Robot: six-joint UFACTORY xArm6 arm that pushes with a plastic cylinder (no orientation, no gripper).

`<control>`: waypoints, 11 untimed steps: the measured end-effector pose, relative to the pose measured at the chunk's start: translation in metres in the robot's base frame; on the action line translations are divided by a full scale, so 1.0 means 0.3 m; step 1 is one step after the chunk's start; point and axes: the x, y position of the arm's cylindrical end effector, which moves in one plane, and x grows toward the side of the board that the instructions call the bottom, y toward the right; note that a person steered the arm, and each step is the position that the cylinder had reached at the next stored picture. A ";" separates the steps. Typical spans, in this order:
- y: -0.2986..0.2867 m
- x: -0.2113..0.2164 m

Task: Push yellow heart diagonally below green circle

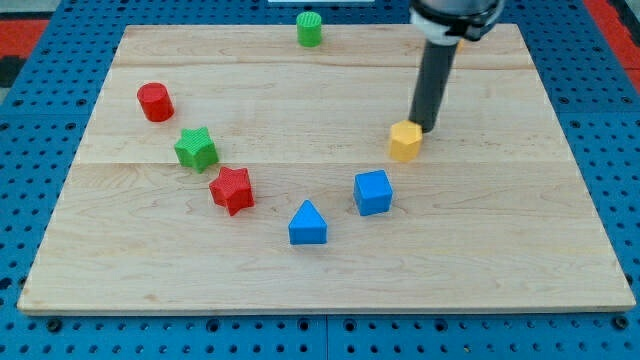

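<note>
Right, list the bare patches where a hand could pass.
Free: the wide middle between green cylinder and the arc; the bottom edge under blue triangle; right of my tip. Crowded: green star against red star; tip at yellow block.

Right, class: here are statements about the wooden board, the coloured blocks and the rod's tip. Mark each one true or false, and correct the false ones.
1. My tip is at the upper right edge of the yellow heart. True.
2. The green circle sits near the view's bottom edge. False: it is near the view's top edge.
3. The red star lies just below and right of the green star. True.
4. The blue cube is left of the blue triangle. False: it is to its right.
5. The red circle touches the yellow heart. False: they are far apart.
</note>
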 end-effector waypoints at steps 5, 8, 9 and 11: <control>0.477 -0.675; 0.179 -0.504; 0.162 -0.478; 0.066 -0.549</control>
